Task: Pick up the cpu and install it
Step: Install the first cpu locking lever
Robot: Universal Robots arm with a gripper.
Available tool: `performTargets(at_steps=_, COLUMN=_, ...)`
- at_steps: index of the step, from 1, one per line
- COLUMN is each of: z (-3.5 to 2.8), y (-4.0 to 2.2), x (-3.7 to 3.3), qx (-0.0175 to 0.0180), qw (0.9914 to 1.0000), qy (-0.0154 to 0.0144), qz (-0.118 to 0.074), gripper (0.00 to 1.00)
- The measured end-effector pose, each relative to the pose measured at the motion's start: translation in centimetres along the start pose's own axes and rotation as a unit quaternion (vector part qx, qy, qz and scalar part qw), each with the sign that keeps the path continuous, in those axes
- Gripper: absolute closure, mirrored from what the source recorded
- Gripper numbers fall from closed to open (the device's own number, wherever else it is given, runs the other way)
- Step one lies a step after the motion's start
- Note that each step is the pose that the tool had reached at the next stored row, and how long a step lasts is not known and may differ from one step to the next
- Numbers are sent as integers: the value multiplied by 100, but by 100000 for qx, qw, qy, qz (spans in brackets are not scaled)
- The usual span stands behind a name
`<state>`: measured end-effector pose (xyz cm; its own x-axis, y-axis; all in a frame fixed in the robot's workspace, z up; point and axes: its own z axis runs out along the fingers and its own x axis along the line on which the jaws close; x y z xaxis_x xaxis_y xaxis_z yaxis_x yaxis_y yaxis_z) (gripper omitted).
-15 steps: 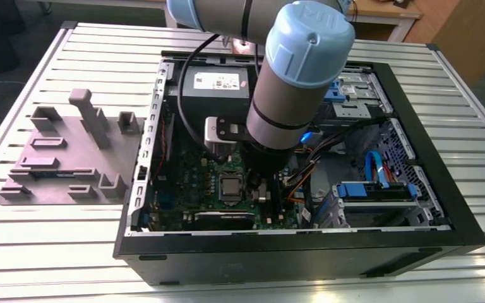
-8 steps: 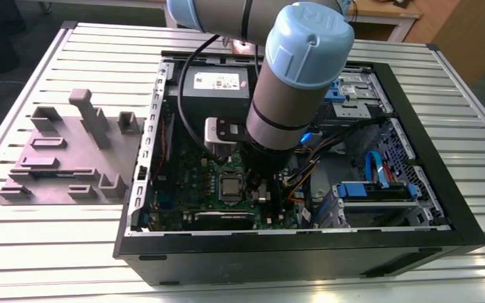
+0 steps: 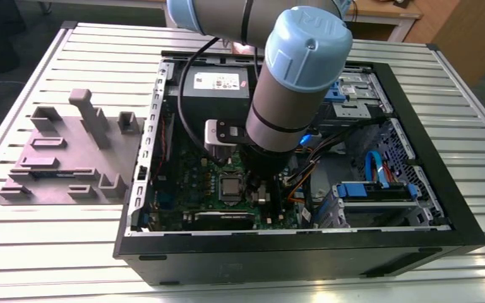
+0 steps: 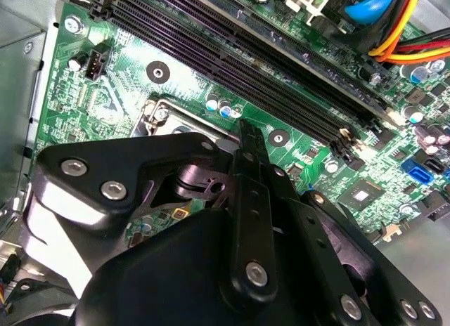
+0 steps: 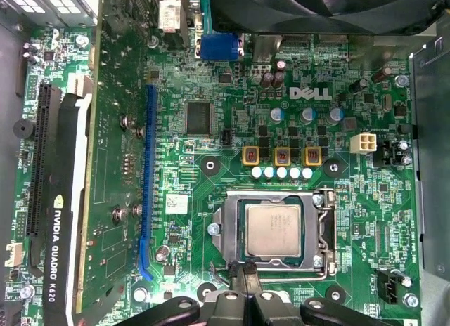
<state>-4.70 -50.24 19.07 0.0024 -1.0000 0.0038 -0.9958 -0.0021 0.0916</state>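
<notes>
From my seat the open computer case (image 3: 411, 158) lies on its side on the slatted desk (image 3: 74, 265), with the arm (image 3: 297, 82) reaching down into it over the green motherboard (image 5: 337, 73). Main risk as I judge it: the gripper (image 5: 244, 278) hangs right at the edge of the socket frame (image 5: 325, 227), so any sideways drift could knock the frame or its retaining hardware, or scrape the capacitors (image 5: 281, 156) near the socket. A tilted press on the chip could bend contacts beneath it; I cannot see those. The graphics card (image 5: 60, 220) stands well apart and looks safe. In the first wrist view the fingers (image 5: 247, 280) appear drawn close together, tips nearly meeting, holding nothing that I can see, just beside the socket's edge. The cpu (image 5: 273, 229) sits inside the socket, flat and square to the frame: a small silver-grey metal lid, faint print on top, thin darker rim around it. It looks seated, though I cannot tell whether the frame is latched.
</notes>
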Motion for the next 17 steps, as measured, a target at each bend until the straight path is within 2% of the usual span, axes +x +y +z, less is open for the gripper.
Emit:
performTargets(at_steps=7, z=12, y=-3, x=-1, qx=3, qw=100000, qy=-40, qz=-4, gripper=90)
performTargets(at_steps=12, z=12, y=-3, x=-1, qx=10, qw=99999, qy=-348, qz=-32, gripper=90)
performTargets(at_steps=17, z=12, y=-6, x=-1, qx=8, qw=99999, qy=-432, qz=-40, gripper=90)
